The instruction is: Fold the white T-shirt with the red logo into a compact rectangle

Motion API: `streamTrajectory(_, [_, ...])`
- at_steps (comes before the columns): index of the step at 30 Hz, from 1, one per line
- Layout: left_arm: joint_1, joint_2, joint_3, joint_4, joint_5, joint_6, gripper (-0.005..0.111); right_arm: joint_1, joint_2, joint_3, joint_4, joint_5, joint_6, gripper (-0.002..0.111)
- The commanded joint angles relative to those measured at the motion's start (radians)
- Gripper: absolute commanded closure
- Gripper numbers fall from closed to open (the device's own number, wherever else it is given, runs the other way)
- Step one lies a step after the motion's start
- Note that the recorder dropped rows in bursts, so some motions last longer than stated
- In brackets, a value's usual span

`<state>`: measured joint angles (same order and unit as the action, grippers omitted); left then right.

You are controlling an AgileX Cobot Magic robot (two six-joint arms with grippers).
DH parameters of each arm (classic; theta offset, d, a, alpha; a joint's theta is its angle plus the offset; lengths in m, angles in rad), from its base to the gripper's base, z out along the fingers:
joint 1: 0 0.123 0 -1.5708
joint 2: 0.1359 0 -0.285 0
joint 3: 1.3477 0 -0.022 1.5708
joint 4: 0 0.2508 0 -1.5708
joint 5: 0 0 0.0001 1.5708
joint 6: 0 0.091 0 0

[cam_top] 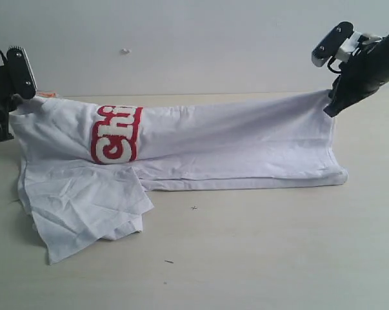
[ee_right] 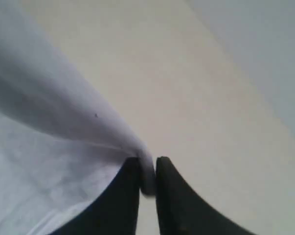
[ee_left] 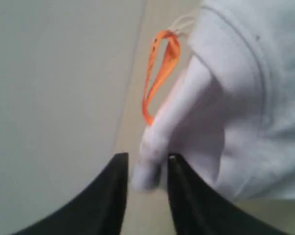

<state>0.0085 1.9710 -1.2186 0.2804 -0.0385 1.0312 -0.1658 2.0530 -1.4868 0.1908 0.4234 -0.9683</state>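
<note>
The white T-shirt point(cam_top: 233, 142) lies folded lengthwise across the table, its upper layer raised at both ends. The red logo point(cam_top: 117, 134) wraps over the fold near the left end, and only part of its white lettering shows. My left gripper point(cam_top: 9, 115) is at the collar end. In the left wrist view its jaws point(ee_left: 147, 162) stand apart, with a fold of white cloth point(ee_left: 152, 161) loose between them and the orange neck tag point(ee_left: 159, 73) just beyond. My right gripper point(cam_top: 333, 104) holds the hem end up. In the right wrist view it point(ee_right: 147, 166) pinches a thin edge of the shirt point(ee_right: 64, 117).
A loose sleeve point(cam_top: 84, 213) spreads toward the front left of the pale table point(cam_top: 259, 258). A grey wall point(cam_top: 194, 45) rises directly behind the table's back edge, close behind both grippers.
</note>
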Motion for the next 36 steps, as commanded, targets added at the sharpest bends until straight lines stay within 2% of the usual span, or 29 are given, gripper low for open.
streamTrajectory(1, [0.035, 0.039, -0.003, -0.004, -0.242, -0.018, 0.039, -0.003, 0.020, -0.010, 0.007, -0.217, 0.002, 0.073])
streamTrajectory(3, [0.042, 0.046, -0.005, -0.005, -0.300, -0.018, 0.019, -0.003, 0.021, -0.010, 0.007, -0.266, 0.002, 0.066])
streamTrajectory(4, [0.046, 0.048, -0.005, -0.007, -0.322, -0.018, 0.014, -0.003, 0.021, -0.010, 0.007, -0.287, 0.002, 0.065])
streamTrajectory(7, [0.051, 0.048, -0.005, -0.040, -0.371, -0.055, 0.015, -0.003, 0.017, -0.012, 0.015, -0.320, 0.023, 0.069])
streamTrajectory(9, [0.038, 0.045, -0.005, -0.067, -0.357, -0.156, 0.019, -0.003, 0.022, -0.029, 0.016, -0.288, 0.080, 0.079])
streamTrajectory(11, [0.016, 0.045, -0.005, -0.091, -0.329, -0.337, 0.031, -0.003, 0.034, -0.056, 0.020, -0.210, 0.127, 0.094])
streamTrajectory(13, [-0.005, 0.044, -0.005, -0.095, -0.268, -0.478, 0.052, -0.003, 0.043, -0.088, 0.046, -0.118, 0.146, 0.108])
streamTrajectory(16, [-0.048, 0.030, -0.005, -0.109, -0.157, -0.627, 0.098, -0.003, 0.054, -0.129, 0.143, 0.014, 0.150, 0.108])
streamTrajectory(17, [-0.062, 0.030, -0.005, -0.109, -0.133, -0.680, 0.105, -0.003, 0.054, -0.146, 0.184, 0.060, 0.150, 0.108])
streamTrajectory(22, [-0.120, 0.028, -0.005, -0.109, -0.079, -0.959, 0.107, 0.007, 0.056, -0.199, 0.546, 0.258, 0.045, 0.108])
streamTrajectory(25, [-0.140, 0.028, -0.005, -0.070, -0.079, -1.133, 0.107, 0.041, 0.077, -0.219, 0.695, 0.336, 0.002, 0.108])
streamTrajectory(28, [-0.157, 0.028, -0.005, 0.096, -0.079, -1.318, 0.107, 0.098, 0.136, -0.265, 0.722, 0.368, 0.036, 0.108])
streamTrajectory(33, [-0.172, 0.047, -0.005, 0.546, -0.119, -1.721, 0.107, 0.214, 0.288, -0.413, 0.722, 0.371, 0.107, 0.108])
streamTrajectory(35, [-0.153, 0.108, -0.042, 1.045, -0.406, -2.245, 0.107, 0.277, 0.374, -0.536, 0.673, 0.371, 0.174, 0.108])
streamTrajectory(36, [-0.143, 0.135, -0.080, 1.143, -0.443, -2.378, 0.107, 0.290, 0.390, -0.564, 0.644, 0.371, 0.207, 0.108])
